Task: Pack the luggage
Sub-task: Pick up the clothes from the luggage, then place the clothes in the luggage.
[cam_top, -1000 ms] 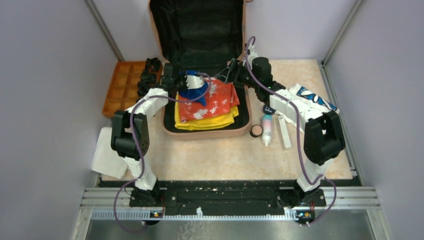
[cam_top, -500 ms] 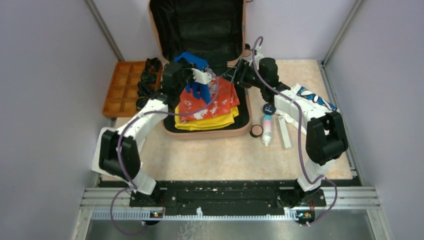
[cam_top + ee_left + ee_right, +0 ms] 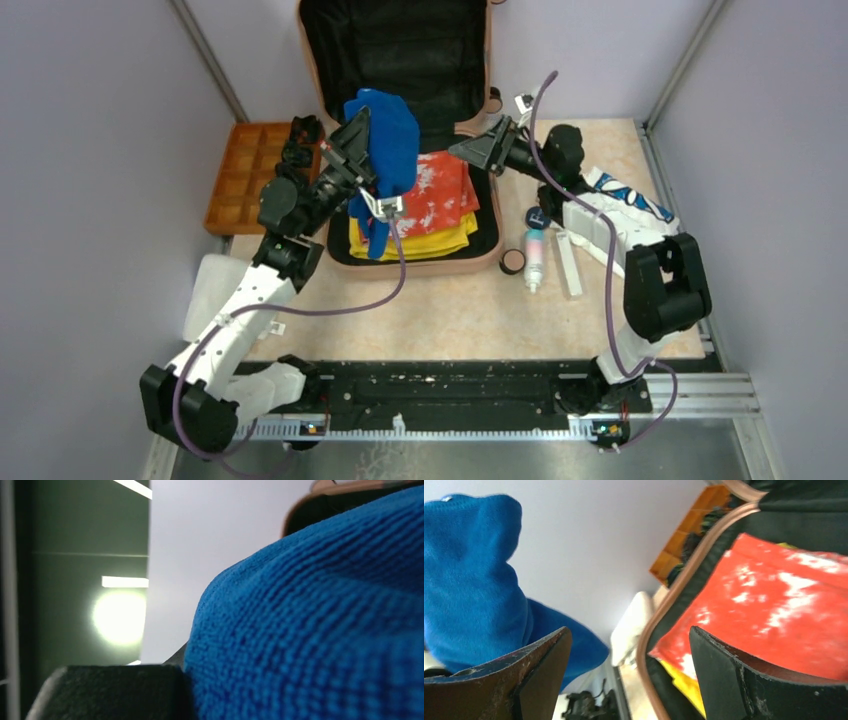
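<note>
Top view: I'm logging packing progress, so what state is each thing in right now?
luggage: open, lid upright.
blue cloth: held aloft, gripped by left hand.
red cloth: folded, packed on yellow cloth.
right hand: open, empty.
bottle: lying sideways, unpacked.

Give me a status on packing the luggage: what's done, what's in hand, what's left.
Done: a red-and-white garment lies on a yellow garment inside the open luggage. In hand: the left claw holds a blue cloth above that stack; the right claw is open, empty. Left: the bottle, round compact and patterned pouch lie outside on the right, a white cloth on the left.
</note>
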You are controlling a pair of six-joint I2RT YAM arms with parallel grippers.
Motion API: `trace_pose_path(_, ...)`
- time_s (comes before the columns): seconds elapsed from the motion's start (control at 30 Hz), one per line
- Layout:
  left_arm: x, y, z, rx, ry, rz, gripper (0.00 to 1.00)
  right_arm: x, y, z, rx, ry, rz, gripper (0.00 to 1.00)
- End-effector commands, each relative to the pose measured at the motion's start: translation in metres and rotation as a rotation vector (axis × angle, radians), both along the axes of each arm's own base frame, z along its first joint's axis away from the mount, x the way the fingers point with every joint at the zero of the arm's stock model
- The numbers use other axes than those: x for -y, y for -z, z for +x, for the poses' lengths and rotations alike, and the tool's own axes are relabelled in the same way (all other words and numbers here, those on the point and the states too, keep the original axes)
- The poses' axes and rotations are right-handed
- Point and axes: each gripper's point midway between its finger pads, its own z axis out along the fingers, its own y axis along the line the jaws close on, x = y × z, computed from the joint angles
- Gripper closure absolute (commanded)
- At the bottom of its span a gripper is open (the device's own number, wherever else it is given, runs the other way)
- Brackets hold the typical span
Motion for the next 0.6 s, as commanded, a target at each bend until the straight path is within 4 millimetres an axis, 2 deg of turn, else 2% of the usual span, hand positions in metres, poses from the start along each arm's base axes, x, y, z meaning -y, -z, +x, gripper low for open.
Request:
trace_pose_path(0.0, 0.016, -0.040, -0.060, 0.260, 0.171, 0.060, 1.00, -0.007, -0.059, -0.073, 0.207, -0.250, 0.202, 0.12)
trace_pose_path(0.17, 0.022, -0.059, -0.092, 0.364, 0.266, 0.066, 1.00, -0.035, -0.072, -0.131, 0.358, -0.475, 0.264, 0.10)
trace_pose_path(0.33, 0.024, -0.065, -0.111, 0.439, 0.291, 0.114, 1.00, -0.045, -0.099, -0.169, 0.454, -0.644, 0.408, 0.06)
trace_pose_path(0.47, 0.023, -0.076, -0.111, 0.466, 0.276, 0.114, 1.00, -0.068, -0.102, -0.184, 0.485, -0.709, 0.422, 0.03)
trace_pose_path(0.57, 0.021, -0.080, -0.113, 0.485, 0.261, 0.117, 1.00, -0.066, -0.105, -0.175, 0.491, -0.646, 0.419, 0.02)
